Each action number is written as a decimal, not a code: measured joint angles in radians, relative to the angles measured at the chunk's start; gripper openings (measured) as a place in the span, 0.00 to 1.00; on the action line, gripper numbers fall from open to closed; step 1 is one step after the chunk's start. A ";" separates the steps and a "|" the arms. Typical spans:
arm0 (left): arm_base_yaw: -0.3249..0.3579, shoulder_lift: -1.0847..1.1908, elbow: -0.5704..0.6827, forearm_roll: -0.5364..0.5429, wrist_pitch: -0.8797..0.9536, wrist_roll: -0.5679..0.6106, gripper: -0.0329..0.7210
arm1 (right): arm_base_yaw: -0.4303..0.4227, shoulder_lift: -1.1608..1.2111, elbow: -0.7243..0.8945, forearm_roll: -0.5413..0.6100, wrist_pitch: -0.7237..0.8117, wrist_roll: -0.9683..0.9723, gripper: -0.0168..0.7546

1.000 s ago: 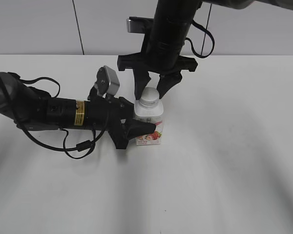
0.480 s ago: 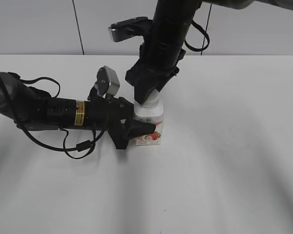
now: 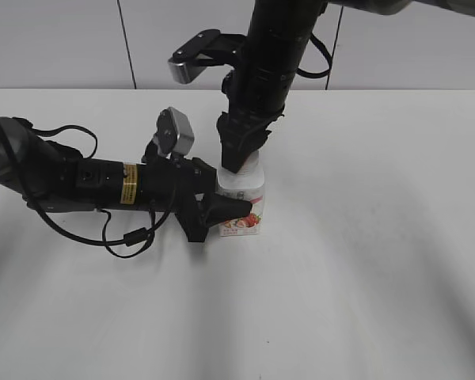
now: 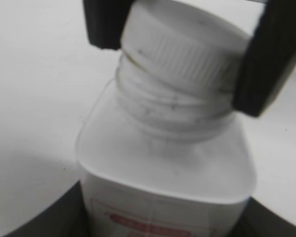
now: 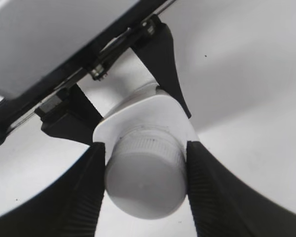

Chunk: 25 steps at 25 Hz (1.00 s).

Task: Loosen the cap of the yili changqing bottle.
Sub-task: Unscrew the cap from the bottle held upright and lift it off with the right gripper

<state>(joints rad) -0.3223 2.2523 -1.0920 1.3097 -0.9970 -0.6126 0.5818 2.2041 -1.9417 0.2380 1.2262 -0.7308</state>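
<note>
The yili changqing bottle (image 3: 244,192) stands upright on the white table, its strawberry label facing the front. My left gripper (image 3: 226,207) reaches in from the left and is shut on the bottle's body; its jaws flank the bottle (image 4: 163,173) at the bottom corners of the left wrist view. My right gripper (image 3: 241,154) comes down from above and is shut on the white cap (image 5: 145,180), one ribbed finger on each side. The cap (image 4: 180,47) sits on the neck between those two fingers. In the exterior view the cap is partly hidden by the right gripper.
The white table (image 3: 364,261) stretches around the bottle. The left arm's black cables (image 3: 119,233) loop on the table at the left. A pale wall (image 3: 55,43) rises behind the table's far edge.
My right gripper, already around the cap a second ago, has turned about its axis. The left arm and bottle have not moved.
</note>
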 joint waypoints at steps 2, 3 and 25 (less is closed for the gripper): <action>0.000 0.000 0.000 0.000 0.000 -0.001 0.55 | 0.000 0.000 0.000 0.000 0.000 -0.012 0.53; 0.000 0.000 0.000 0.000 0.000 -0.001 0.55 | 0.000 0.000 0.000 0.000 0.000 -0.015 0.53; 0.000 0.000 0.000 0.006 0.003 -0.003 0.54 | 0.002 -0.015 0.000 -0.017 0.001 -0.017 0.53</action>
<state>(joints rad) -0.3223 2.2523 -1.0920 1.3154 -0.9944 -0.6157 0.5837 2.1892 -1.9417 0.2213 1.2273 -0.7478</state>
